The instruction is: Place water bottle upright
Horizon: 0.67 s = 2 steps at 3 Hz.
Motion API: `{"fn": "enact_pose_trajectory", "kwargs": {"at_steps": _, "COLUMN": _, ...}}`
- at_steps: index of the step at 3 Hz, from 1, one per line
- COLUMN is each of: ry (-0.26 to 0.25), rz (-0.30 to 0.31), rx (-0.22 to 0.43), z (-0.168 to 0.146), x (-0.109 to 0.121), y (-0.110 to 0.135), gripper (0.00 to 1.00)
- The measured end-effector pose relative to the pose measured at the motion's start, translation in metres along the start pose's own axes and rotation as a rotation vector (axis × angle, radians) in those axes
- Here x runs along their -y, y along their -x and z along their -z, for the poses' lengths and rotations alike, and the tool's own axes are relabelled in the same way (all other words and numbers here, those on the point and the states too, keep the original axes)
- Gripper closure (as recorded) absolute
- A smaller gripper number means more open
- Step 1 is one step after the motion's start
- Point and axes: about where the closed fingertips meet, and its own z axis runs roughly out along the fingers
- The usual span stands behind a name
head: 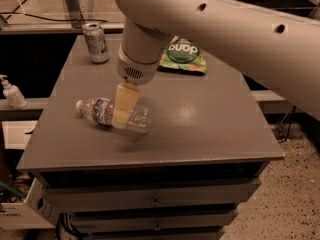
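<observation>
The water bottle lies on its side on the grey table top, left of the middle, with its white cap pointing left and its red-and-dark label near the neck. My gripper hangs from the big white arm straight over the bottle's middle. One tan finger shows in front of the bottle and reaches down to it. The other finger is hidden behind it.
A silver-green soda can stands at the table's back left corner. A green snack bag lies at the back centre. A small white pump bottle stands on a ledge to the left, off the table.
</observation>
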Motion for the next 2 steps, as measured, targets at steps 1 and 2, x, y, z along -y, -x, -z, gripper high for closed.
{"fn": "enact_pose_trajectory", "kwargs": {"at_steps": 1, "ry": 0.006, "rz": -0.010, "rx": -0.009, "z": -0.016, "x": -0.004, "y": 0.016, "gripper": 0.00}}
{"fn": "enact_pose_trajectory", "kwargs": {"at_steps": 2, "ry": 0.007, "rz": -0.020, "rx": -0.021, "z": -0.027, "x": -0.005, "y": 0.035, "gripper": 0.00}}
